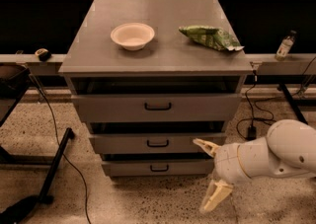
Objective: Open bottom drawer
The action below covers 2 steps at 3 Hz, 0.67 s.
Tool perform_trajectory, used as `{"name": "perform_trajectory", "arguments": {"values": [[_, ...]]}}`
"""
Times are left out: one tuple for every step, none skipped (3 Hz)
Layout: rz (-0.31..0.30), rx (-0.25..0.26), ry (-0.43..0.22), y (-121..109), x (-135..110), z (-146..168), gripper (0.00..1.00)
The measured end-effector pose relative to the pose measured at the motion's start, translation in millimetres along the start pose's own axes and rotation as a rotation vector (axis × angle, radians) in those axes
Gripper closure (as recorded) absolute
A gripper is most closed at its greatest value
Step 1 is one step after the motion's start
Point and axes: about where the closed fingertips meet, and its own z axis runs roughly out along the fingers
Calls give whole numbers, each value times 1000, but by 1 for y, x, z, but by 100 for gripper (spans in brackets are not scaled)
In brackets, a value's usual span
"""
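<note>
While the bottom drawer [128, 168] sits at the foot of the grey cabinet [158, 55], its low front panel looks shut, i.e. not pulled out. Its small black loop handle [159, 168] is at ctr w/ nothing on it.

The gripper [200, 176] hangs low by the cabinet's front right corner, just beside the right end of that drawer's front. Its two cream fingers [216, 196] are spread wide apart w/ nothing between them. The upper finger points left at approx. the front of the middle drawer [123, 144]. The lower finger angles down toward the speckled floor [148, 198]. The upper fingertip may be touching the cabinet front, but from this angle I cannot tell. The white rounded arm [291, 151] comes in from the right edge.

The top drawer [113, 108] has the tallest front, also w/ a black handle. On the cabinet top are a pale bowl [132, 35] left of ctr and a green snack bag [210, 37] to the right, well apart. A small bottle [285, 45] stands on the ledge behind at right. A black cable [251, 131] trails on the floor near the cabinet's right side, and a dark stand [57, 161] is at left.
</note>
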Motion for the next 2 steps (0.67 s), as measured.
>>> {"name": "perform_trajectory", "arguments": {"values": [[-25, 78, -54, -10, 4, 15, 0], [-53, 149, -120, -8, 42, 67, 0]]}}
